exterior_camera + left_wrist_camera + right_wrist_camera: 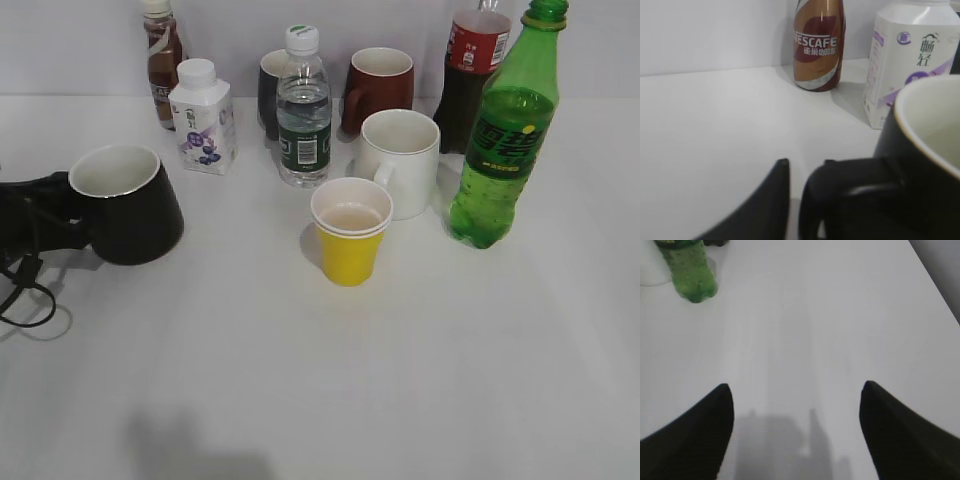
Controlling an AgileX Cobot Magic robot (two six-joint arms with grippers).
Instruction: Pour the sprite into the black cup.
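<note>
The black cup point(130, 210) stands at the left of the table, white inside, with its handle pointing left. My left gripper point(62, 205) reaches in from the left edge and is closed down on that handle. In the left wrist view the jaws point(797, 167) sit narrow at the handle, with the cup point(920, 150) at the right. The sprite point(505, 140), a tall green bottle, stands upright at the right. It also shows in the right wrist view point(690, 270), far ahead to the left. My right gripper point(796, 390) is open and empty over bare table, out of the exterior view.
A yellow paper cup point(350, 235) and a white mug point(400, 160) stand mid-table. Behind them are a clear water bottle point(303, 110), a small dark mug point(270, 90), a dark red mug point(380, 85), a cola bottle point(470, 80), a white carton point(203, 120) and a coffee bottle point(160, 60).
</note>
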